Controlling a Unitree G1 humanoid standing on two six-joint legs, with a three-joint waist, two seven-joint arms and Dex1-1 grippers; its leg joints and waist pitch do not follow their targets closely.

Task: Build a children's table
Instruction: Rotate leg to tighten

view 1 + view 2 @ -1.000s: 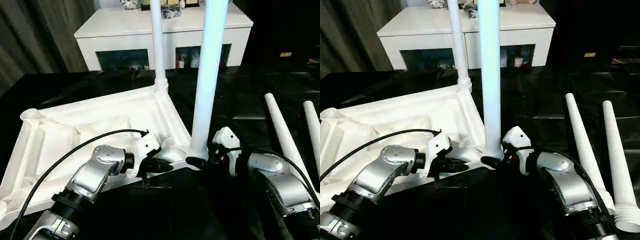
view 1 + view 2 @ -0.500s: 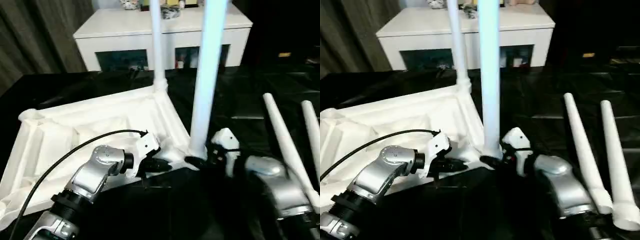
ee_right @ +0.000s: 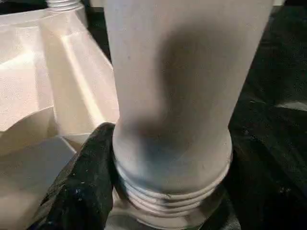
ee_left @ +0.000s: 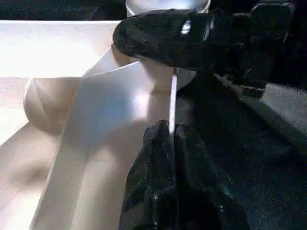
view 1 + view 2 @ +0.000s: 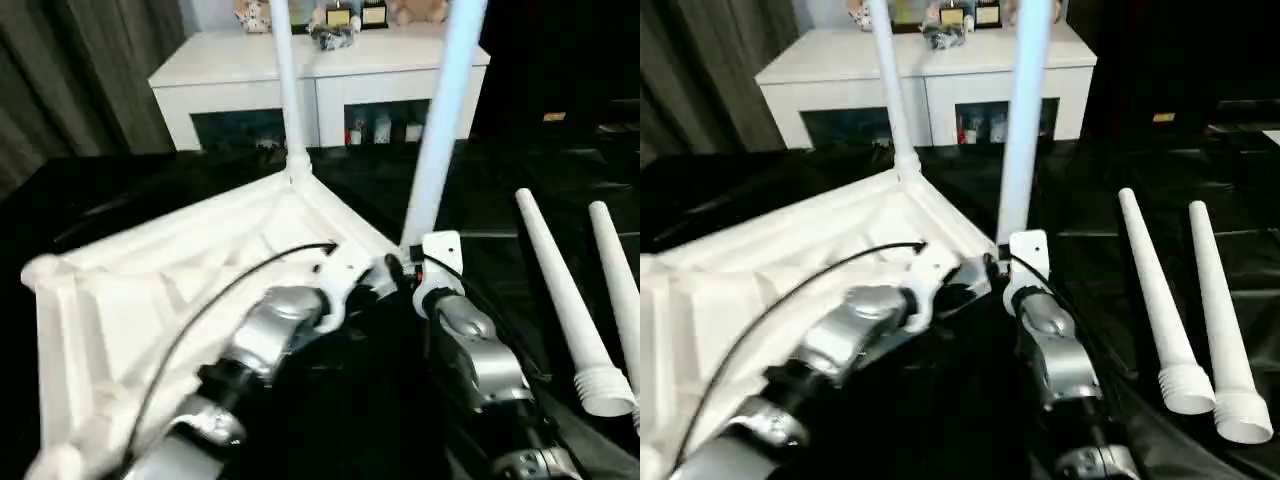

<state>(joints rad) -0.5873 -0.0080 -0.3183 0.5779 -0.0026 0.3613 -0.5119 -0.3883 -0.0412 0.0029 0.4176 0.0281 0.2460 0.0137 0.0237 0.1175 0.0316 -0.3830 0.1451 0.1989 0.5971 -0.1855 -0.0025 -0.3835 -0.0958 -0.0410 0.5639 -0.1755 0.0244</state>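
So the small white plastic children's table [image 5: 170,290] is lying upside down on the black-covered bench [image 5: 500,190], ribbed underside facing up, raised rim all around the square top; two long round white legs are already standing straight up from its corners, the far leg [image 5: 283,80] at the back corner and the near leg [image 5: 440,130] at the corner closest to the robot's hands; the near leg's threaded foot sits in its corner socket, you can see the ridges up close in the right wrist view [image 3: 172,191]; the other corners I can see have bare sockets.

Two loose white legs [image 5: 1150,290] lie side by side on the bench off to the right, well apart from the table top, threaded ends toward the robot.

Left tool [image 4: 170,139] is pinched narrow onto the thin edge of the table's rim right by that near corner; right tool [image 3: 168,191] has its black fingers [image 3: 88,182] spread around the base of the near leg, gripping it.

Behind everything there's a white cabinet with dark glass doors [image 5: 320,85]; small items sit behind the glass and on top, too small to tell what.
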